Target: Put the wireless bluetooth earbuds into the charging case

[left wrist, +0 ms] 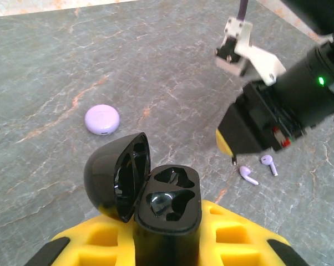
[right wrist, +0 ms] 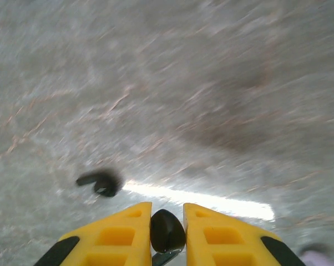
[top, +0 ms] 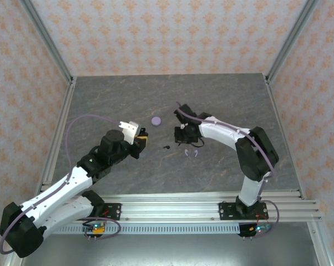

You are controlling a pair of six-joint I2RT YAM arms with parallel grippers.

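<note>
My left gripper (left wrist: 167,235) is shut on the black charging case (left wrist: 168,200), which stands upright with its lid (left wrist: 117,176) flipped open to the left and both sockets empty. In the top view this case (top: 143,136) sits left of centre. My right gripper (right wrist: 167,219) is shut on one black earbud (right wrist: 167,230), hovering just above the table. A second black earbud (right wrist: 100,182) lies on the table to its left, between the two grippers (top: 166,147). Two lavender earbuds (left wrist: 248,175) lie side by side below the right gripper (top: 183,134).
A closed round lavender case (top: 156,119) rests on the grey marble table (top: 228,100) behind both grippers, also in the left wrist view (left wrist: 102,119). Patterned walls and metal frame rails enclose the table. Bare surface stretches along the back and right.
</note>
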